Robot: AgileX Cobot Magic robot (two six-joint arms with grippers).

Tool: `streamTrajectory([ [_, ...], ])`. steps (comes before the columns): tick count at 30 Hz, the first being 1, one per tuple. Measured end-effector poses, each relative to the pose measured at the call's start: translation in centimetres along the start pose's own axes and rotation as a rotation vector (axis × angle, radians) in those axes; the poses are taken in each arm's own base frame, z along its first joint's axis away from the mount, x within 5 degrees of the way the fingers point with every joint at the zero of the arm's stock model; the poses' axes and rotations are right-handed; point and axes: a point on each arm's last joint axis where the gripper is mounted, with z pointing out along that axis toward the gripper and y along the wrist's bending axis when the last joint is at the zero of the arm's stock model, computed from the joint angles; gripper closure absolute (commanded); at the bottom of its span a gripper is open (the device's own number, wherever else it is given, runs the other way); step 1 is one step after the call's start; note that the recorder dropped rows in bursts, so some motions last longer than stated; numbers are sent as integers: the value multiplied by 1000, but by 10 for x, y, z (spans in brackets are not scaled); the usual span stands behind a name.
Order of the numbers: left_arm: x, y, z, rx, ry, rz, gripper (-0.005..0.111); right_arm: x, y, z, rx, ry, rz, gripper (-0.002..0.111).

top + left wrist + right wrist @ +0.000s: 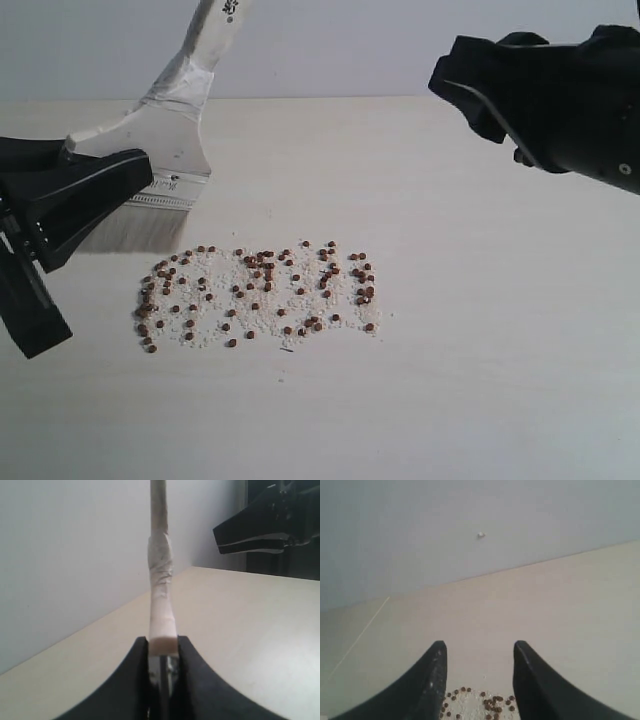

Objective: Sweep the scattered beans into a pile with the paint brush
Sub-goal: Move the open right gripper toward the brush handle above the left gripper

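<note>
The left gripper (162, 647) pinches the one brush (170, 150) at its ferrule, handle up; the bristles (135, 232) hang well above the table and only appear to be just beside the far left corner of the beans (260, 290), on the side toward the table's (480, 380) far edge. The beans, several dozen and too many to count exactly, form one loose band near mid-table, its long axis parallel to that edge, with no pile gathered yet. The right gripper (477, 652), fingers spread and empty, hangs well apart on the right, so the left arm is the nearer of the two.
</note>
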Motion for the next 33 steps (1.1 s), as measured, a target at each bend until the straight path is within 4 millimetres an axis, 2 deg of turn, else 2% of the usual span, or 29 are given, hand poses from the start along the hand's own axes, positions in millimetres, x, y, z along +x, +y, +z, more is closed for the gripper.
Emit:
streamTrajectory([
  [4, -1, 0, 0, -4, -16, -8, 107, 6, 1, 4, -12, 51, -53, 54],
  [12, -6, 1, 0, -7, -71, -9, 107, 13, 1, 9, -23, 106, -93, 54],
  [18, 1, 2, -4, -51, -75, -1, 107, 5, 20, 6, -92, 79, -102, 55],
  [25, 1, 0, -6, -44, -102, 19, 107, 2, 47, -2, -205, 83, -148, 61],
  [33, -1, 0, -6, -45, -118, 32, 107, -1, 50, -4, -213, 50, -149, 61],
])
